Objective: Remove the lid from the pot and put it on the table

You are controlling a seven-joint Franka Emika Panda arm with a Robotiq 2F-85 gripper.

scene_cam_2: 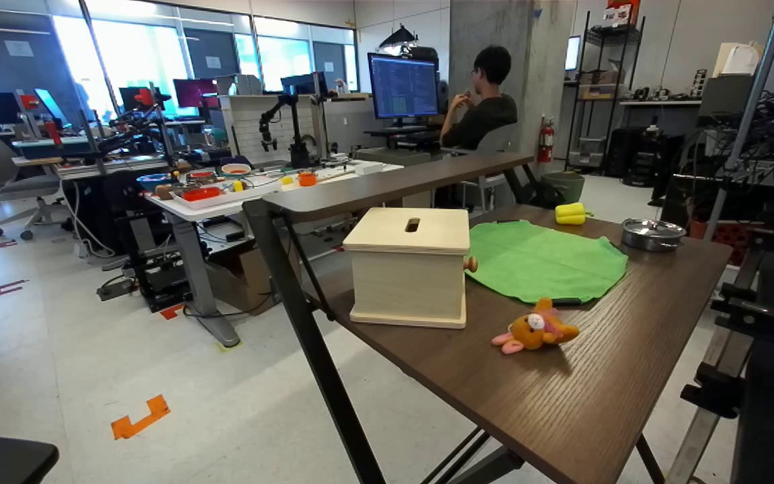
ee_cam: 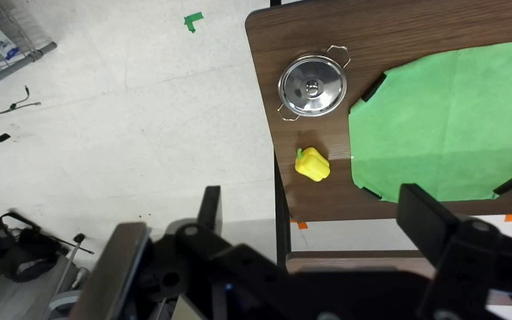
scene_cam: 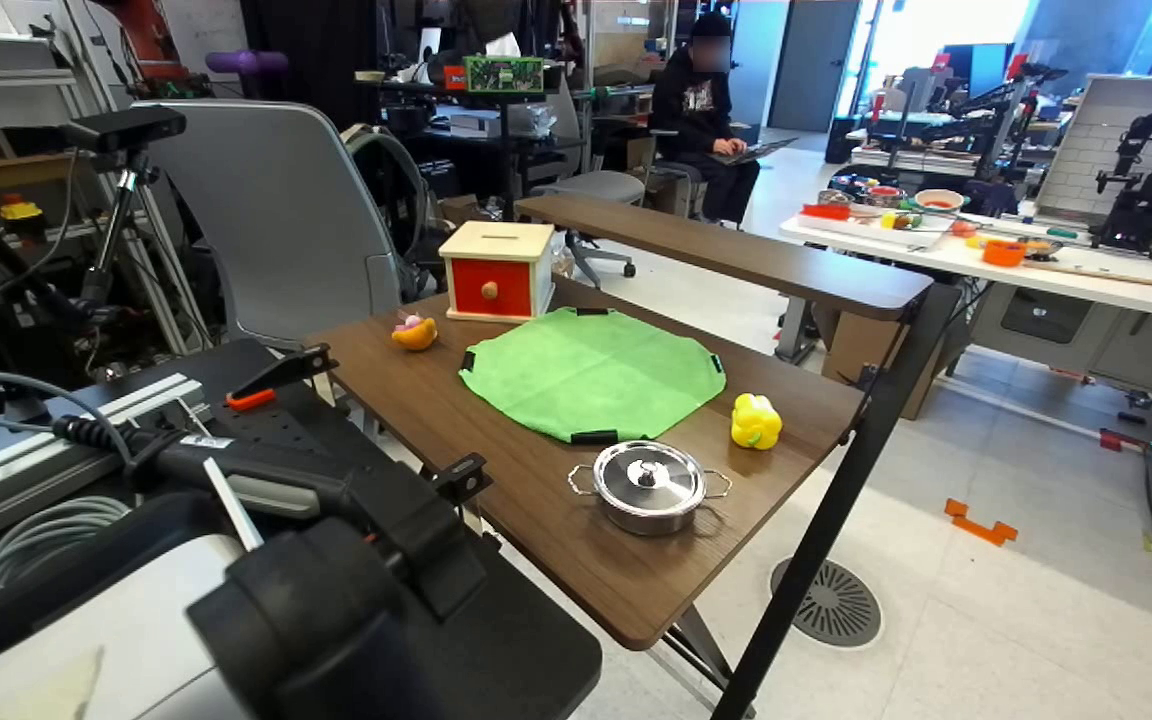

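The shiny silver lid (scene_cam: 648, 478) with its central knob sits on the steel pot (scene_cam: 648, 521). The pot stands upright near a corner of the dark brown table (scene_cam: 546, 520). The lid (scene_cam_2: 654, 226), pot (scene_cam_2: 653, 241) and table (scene_cam_2: 602, 383) also show in an exterior view. In the wrist view, the lid (ee_cam: 313, 84) is seen from above, with the pot's two wire handles sticking out. My gripper (ee_cam: 311, 186) is open and empty, its fingers wide apart, high above the table and apart from the lid. The gripper does not show in either exterior view.
A green cloth (scene_cam: 596, 375) lies beside the pot. A yellow pepper (scene_cam: 756, 422) is close to the pot. A red-and-wood box (scene_cam: 496, 270) and an orange plush toy (scene_cam: 415, 332) stand farther along. A raised shelf (scene_cam: 736, 255) on black legs runs along one side of the table.
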